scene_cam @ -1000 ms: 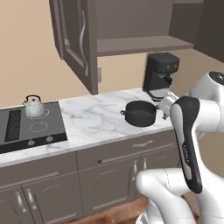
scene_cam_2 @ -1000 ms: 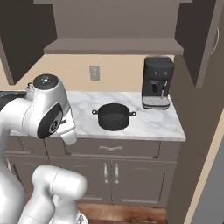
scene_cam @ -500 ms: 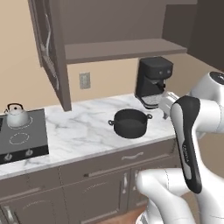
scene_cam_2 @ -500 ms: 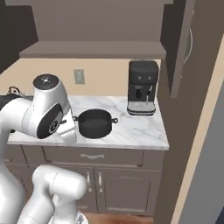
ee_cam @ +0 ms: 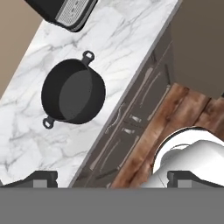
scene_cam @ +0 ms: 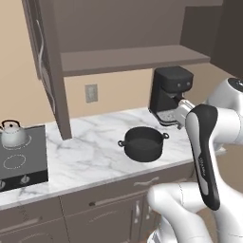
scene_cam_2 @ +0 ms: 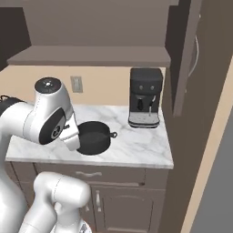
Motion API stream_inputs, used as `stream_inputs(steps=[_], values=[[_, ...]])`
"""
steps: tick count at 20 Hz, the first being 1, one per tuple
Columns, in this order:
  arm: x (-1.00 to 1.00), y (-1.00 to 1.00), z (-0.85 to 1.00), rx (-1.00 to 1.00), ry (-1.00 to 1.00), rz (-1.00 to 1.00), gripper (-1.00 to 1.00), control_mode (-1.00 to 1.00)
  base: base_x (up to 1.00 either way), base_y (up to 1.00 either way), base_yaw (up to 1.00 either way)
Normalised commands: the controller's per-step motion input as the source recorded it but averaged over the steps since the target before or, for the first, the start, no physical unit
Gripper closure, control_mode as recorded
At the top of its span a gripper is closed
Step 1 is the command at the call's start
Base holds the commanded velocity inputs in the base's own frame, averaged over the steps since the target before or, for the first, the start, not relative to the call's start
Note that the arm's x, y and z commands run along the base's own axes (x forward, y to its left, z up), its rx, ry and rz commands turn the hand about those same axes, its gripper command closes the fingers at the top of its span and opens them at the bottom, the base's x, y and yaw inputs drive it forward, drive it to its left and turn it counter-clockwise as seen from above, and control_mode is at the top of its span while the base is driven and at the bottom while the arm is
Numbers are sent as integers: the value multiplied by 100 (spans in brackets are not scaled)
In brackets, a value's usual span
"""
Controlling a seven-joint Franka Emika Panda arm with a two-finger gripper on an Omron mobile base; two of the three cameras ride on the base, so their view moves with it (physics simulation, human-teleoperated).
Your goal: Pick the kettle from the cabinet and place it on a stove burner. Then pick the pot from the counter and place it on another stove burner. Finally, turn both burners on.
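charcoal pot (scene_cam: 143,144), white counter (scene_cam: 95,147) — grey-veined, silver-grey kettle (scene_cam: 12,135)

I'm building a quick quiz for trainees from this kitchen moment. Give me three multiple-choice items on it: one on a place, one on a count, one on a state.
1. Where does the kettle stand?
A. on the cabinet shelf
B. on a stove burner
C. beside the coffee machine

2. How many loop handles show on the pot?
A. two
B. one
C. four

3. How is the claw?
A. shut on the pot
B. shut on the kettle
C. open and holding nothing

Answers:
1 B: in the left base view it sits on a burner ring of the cooktop.
2 A: the hand view shows one at each side of the rim.
3 C: its fingertips stand wide apart, with the pot untouched on the counter.
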Motion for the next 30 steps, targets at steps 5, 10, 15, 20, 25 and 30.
stream_inputs(steps=[5, 10, 15, 20, 25, 30], values=[[0, 0, 0, 0, 0, 0, -100, 100, 48, -4, 11], [0, 0, 0, 0, 0, 0, -100, 100, 59, -2, 13], [0, 0, 0, 0, 0, 0, -100, 100, 63, -1, 11], [0, 0, 0, 0, 0, 0, -100, 100, 51, -3, 9], [0, -5, -2, 1, 0, 0, -100, -100, 0, -3, 1], [0, -18, -10, 3, 1, 0, -100, -100, 0, 0, 0]])
